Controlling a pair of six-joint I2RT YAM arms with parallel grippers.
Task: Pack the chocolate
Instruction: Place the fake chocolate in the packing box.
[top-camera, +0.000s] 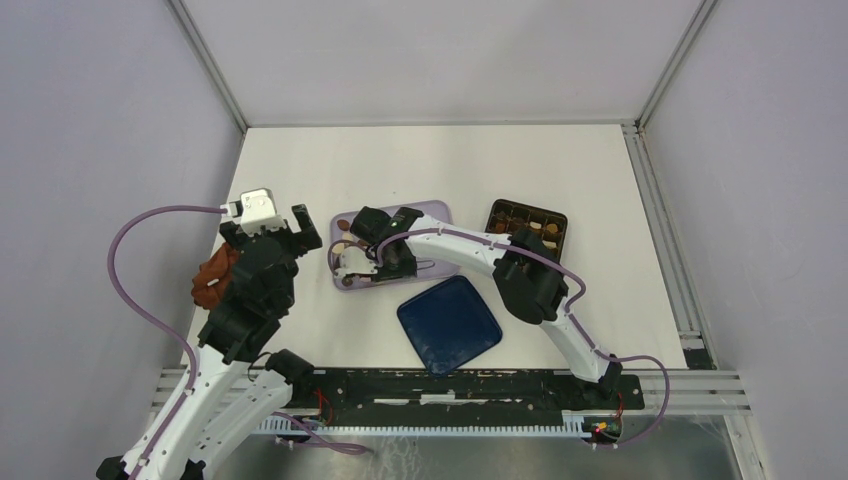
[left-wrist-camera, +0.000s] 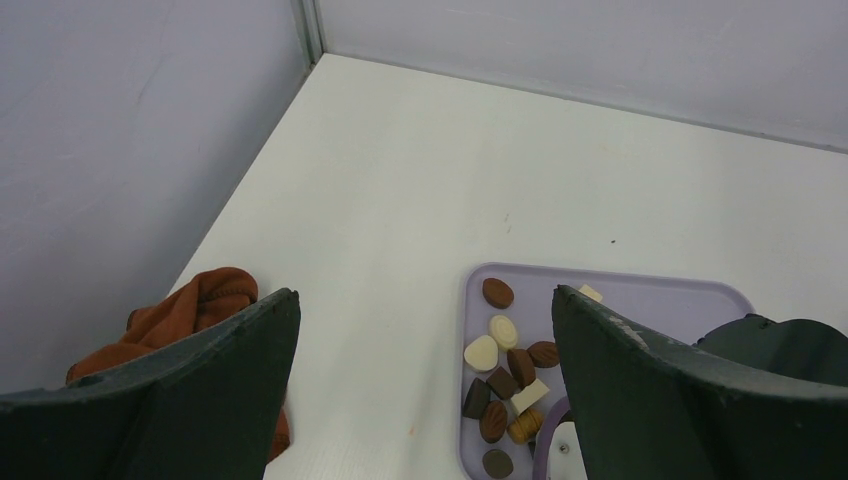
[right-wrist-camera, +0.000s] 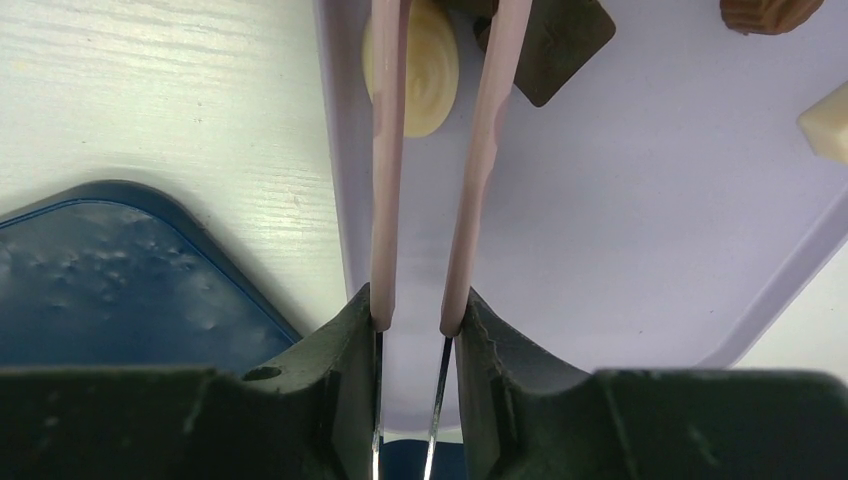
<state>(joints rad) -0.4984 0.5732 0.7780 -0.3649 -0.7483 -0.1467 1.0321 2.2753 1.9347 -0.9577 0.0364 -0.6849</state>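
The chocolate (left-wrist-camera: 505, 375) lies as several brown and cream pieces on the left part of a lilac tray (left-wrist-camera: 620, 290). My right gripper (right-wrist-camera: 412, 320) is shut on pink tongs (right-wrist-camera: 480, 150), whose two arms reach over the tray (right-wrist-camera: 620, 220). A cream oval chocolate (right-wrist-camera: 432, 60) and a dark square piece (right-wrist-camera: 560, 35) lie at the tong arms; the tips are out of frame. In the top view the right gripper (top-camera: 385, 262) hangs over the tray's (top-camera: 440, 210) near left part. My left gripper (left-wrist-camera: 425, 295) stands wide open and empty, left of the tray.
A dark compartment box (top-camera: 527, 225) with some pieces in it stands right of the tray. A blue lid (top-camera: 449, 323) lies near the front, below the tray. A reddish-brown cloth (top-camera: 213, 280) is bunched at the table's left edge, beside the left arm.
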